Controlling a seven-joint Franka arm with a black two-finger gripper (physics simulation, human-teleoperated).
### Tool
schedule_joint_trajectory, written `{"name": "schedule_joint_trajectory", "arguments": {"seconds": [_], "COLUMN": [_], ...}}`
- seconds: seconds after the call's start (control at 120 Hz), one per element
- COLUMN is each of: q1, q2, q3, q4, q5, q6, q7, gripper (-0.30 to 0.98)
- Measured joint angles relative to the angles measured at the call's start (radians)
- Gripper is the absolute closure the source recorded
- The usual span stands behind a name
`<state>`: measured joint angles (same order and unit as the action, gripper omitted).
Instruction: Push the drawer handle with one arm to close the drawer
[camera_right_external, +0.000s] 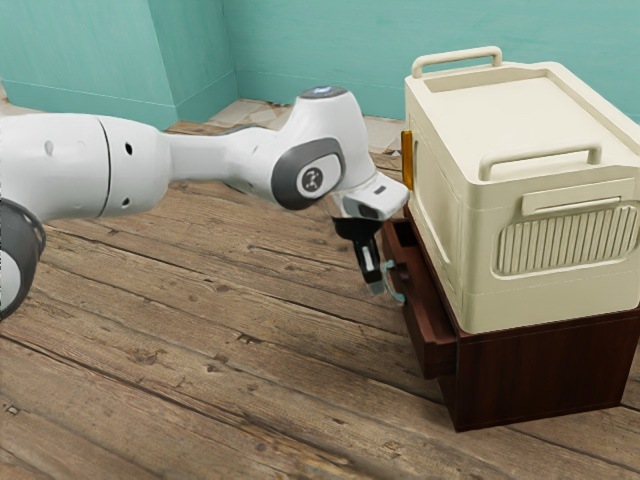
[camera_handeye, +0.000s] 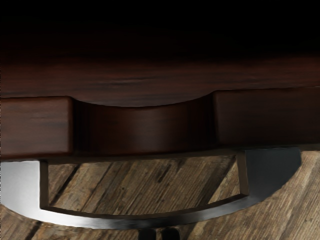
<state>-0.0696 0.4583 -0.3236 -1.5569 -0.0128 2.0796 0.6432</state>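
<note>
My gripper (camera_right_external: 376, 288) points down at the outer side of the drawer handle (camera_right_external: 398, 290), its fingers together; whether they touch it I cannot tell. The brown drawer (camera_right_external: 432, 335) stands partly open from the dark wooden cabinet (camera_right_external: 540, 375). In the wrist view the curved metal handle (camera_handeye: 135, 221) spans below the scooped drawer front (camera_handeye: 145, 130). The two dark tips of the gripper (camera_handeye: 159, 234) sit close side by side just outside the handle's bow, with nothing seen between them.
A large cream box (camera_right_external: 560, 110) with two top handles rests on the cabinet, close beside my hand. An orange-yellow piece (camera_right_external: 407, 160) stands at its side near the wrist. Wooden planks (camera_right_external: 220, 350) stretch below the arm, and teal walls (camera_right_external: 310, 50) rise behind.
</note>
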Motion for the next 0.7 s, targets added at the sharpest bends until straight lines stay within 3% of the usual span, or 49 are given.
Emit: {"name": "schedule_joint_trajectory", "arguments": {"seconds": [0.258,0.433,0.483,0.575,0.7], "q1": [-0.059,-0.047,-0.02,0.044,0.085], "q2": [0.071,0.056,-0.011,-0.272,-0.557], "q3": [0.0,0.004,0.004,0.003,0.026], "q4": [0.094,0.071,-0.008,-0.172,-0.221], "q5": [0.002,0.001,0.0,-0.001,-0.003], "q6": [0.002,0.001,-0.001,-0.066,-0.237], "q7": [-0.009,-0.008,-0.011,-0.012,0.016], "gripper": [0.79,0.79,0.79,0.79,0.79]}}
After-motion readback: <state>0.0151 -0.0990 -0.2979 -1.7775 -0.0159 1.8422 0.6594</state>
